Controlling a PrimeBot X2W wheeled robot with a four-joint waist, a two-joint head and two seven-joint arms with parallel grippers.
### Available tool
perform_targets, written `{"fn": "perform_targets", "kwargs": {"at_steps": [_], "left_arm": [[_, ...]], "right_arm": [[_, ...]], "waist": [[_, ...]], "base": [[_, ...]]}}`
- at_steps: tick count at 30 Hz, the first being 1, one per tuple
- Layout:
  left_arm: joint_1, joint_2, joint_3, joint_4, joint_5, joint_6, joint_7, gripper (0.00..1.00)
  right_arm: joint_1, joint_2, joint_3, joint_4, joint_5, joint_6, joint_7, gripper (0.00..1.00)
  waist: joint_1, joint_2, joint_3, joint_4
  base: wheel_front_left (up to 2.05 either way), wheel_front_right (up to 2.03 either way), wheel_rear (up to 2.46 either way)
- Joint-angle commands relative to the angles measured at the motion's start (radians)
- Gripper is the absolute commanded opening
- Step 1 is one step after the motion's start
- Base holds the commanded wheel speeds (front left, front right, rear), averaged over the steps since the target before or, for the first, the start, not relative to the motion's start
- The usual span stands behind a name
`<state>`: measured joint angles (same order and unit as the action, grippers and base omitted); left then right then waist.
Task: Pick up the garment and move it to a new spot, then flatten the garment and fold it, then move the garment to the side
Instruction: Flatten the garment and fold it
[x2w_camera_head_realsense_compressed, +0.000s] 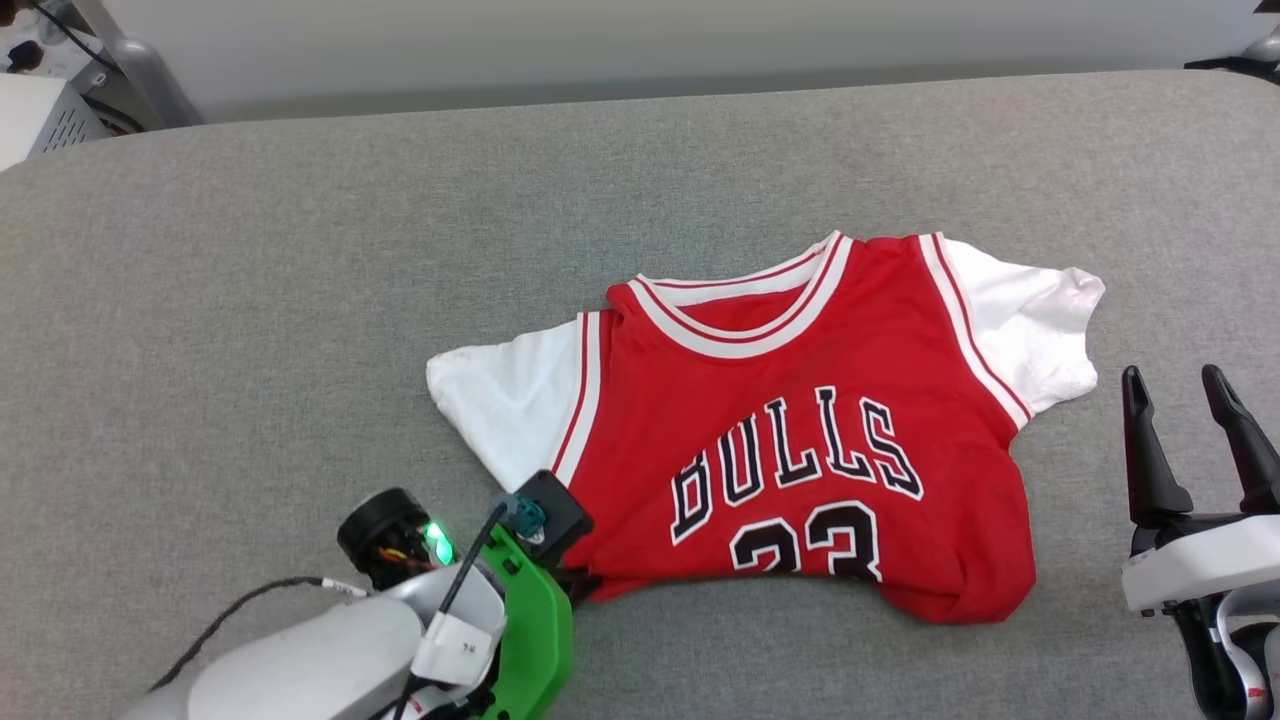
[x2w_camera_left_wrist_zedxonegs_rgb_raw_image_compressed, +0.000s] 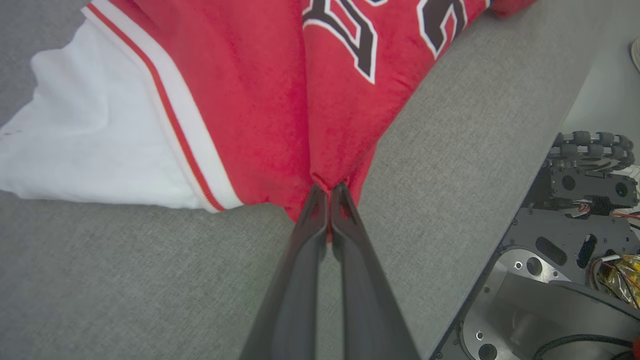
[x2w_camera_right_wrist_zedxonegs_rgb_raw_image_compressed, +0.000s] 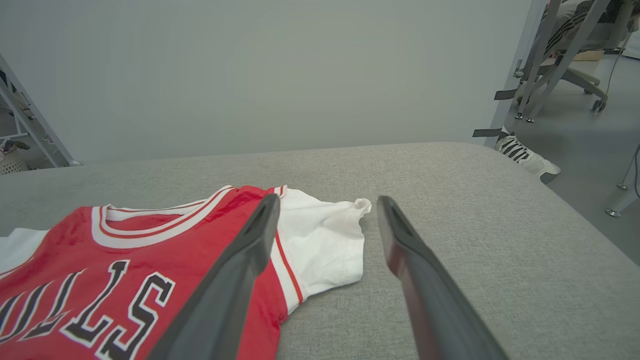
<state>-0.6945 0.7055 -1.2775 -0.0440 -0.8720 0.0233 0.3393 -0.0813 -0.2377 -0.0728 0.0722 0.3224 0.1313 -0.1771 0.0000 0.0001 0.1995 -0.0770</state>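
Note:
The garment (x2w_camera_head_realsense_compressed: 790, 430) lies face up on the grey surface, red with white short sleeves, striped trim and black "BULLS" lettering; its lower hem is bunched and folded under. My left gripper (x2w_camera_left_wrist_zedxonegs_rgb_raw_image_compressed: 329, 189) is shut on the garment's (x2w_camera_left_wrist_zedxonegs_rgb_raw_image_compressed: 260, 100) lower-left hem corner, red cloth pinched between the dark fingers. In the head view that gripper (x2w_camera_head_realsense_compressed: 578, 583) is mostly hidden under its wrist at the hem. My right gripper (x2w_camera_head_realsense_compressed: 1182, 385) stands open just right of the shirt's white sleeve, nothing between its fingers. From the right wrist, the gripper (x2w_camera_right_wrist_zedxonegs_rgb_raw_image_compressed: 325, 205) hovers beside the sleeve (x2w_camera_right_wrist_zedxonegs_rgb_raw_image_compressed: 325, 245).
The grey cloth-covered table (x2w_camera_head_realsense_compressed: 300, 300) stretches wide to the left and behind the shirt. Its front edge (x2w_camera_left_wrist_zedxonegs_rgb_raw_image_compressed: 500, 210) drops to my own base (x2w_camera_left_wrist_zedxonegs_rgb_raw_image_compressed: 575, 240). A metal frame and chair legs (x2w_camera_right_wrist_zedxonegs_rgb_raw_image_compressed: 560, 60) stand beyond the table's right end.

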Motion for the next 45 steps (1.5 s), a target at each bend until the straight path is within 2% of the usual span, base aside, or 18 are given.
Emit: {"fn": "perform_targets", "kwargs": {"at_steps": [1, 11, 12, 13, 17, 22, 29, 33, 38, 42, 45], "left_arm": [[0.032, -0.018, 0.0, 0.013, -0.003, 0.006, -0.003, 0.0], [0.117, -0.12, 0.002, 0.19, -0.006, -0.041, -0.034, 0.02], [0.114, -0.127, 0.008, 0.199, -0.002, -0.04, -0.052, 0.43], [0.112, -0.131, 0.014, 0.202, 0.0, -0.038, -0.066, 0.98], [0.105, -0.133, 0.062, 0.169, -0.017, -0.03, -0.133, 1.0], [0.072, -0.078, 0.117, 0.093, -0.025, -0.013, -0.159, 1.0], [-0.031, 0.015, 0.268, 0.031, 0.006, 0.067, -0.257, 1.0], [-0.1, 0.051, 0.33, 0.063, 0.02, 0.088, -0.279, 1.0], [-0.18, 0.065, 0.363, 0.119, -0.01, 0.044, -0.24, 1.0], [-0.235, 0.078, 0.341, 0.18, -0.051, -0.021, -0.115, 1.0], [-0.262, 0.067, 0.319, 0.226, -0.108, -0.068, -0.002, 1.0]], "right_arm": [[0.012, 0.003, -0.004, -0.008, -0.002, -0.001, 0.006, 1.0], [0.01, 0.016, -0.018, -0.017, -0.011, -0.001, 0.022, 1.0], [0.011, 0.017, -0.019, -0.016, -0.012, -0.001, 0.023, 1.0], [0.012, 0.019, -0.02, -0.015, -0.013, -0.001, 0.025, 1.0], [0.026, 0.024, -0.031, -0.016, -0.017, -0.001, 0.03, 1.0], [0.037, 0.035, -0.038, -0.02, -0.019, -0.001, 0.034, 1.0], [0.032, 0.049, -0.036, -0.027, -0.023, -0.001, 0.031, 1.0], [0.019, 0.053, -0.027, -0.03, -0.027, -0.001, 0.027, 1.0], [0.003, 0.051, -0.019, -0.033, -0.031, -0.001, 0.023, 1.0], [-0.01, 0.05, -0.012, -0.037, -0.036, -0.001, 0.022, 1.0], [-0.017, 0.049, -0.013, -0.04, -0.039, -0.001, 0.02, 1.0]], "waist": [[0.0, -0.0001, 0.006, -0.001], [0.0, -0.0001, 0.032, 0.002], [0.0, -0.0001, 0.027, 0.004], [0.0, -0.0001, 0.023, 0.006], [0.0, -0.0001, -0.006, 0.022], [0.0, -0.0001, -0.03, 0.038], [0.0, -0.0001, -0.024, 0.047], [0.0, -0.0001, -0.005, 0.04], [0.0, -0.0001, 0.021, 0.027], [0.0, -0.0001, 0.043, 0.014], [0.0, -0.0001, 0.059, 0.009]], "base": [[0.0, 0.0, 0.0], [0.0, 0.0, 0.0], [0.0, 0.0, 0.0], [0.0, 0.0, 0.0], [0.0, 0.0, 0.0], [0.0, 0.0, 0.0], [0.0, 0.0, 0.0], [0.0, 0.0, 0.0], [0.0, 0.0, 0.0], [0.0, 0.0, 0.0], [0.0, 0.0, 0.0]]}}
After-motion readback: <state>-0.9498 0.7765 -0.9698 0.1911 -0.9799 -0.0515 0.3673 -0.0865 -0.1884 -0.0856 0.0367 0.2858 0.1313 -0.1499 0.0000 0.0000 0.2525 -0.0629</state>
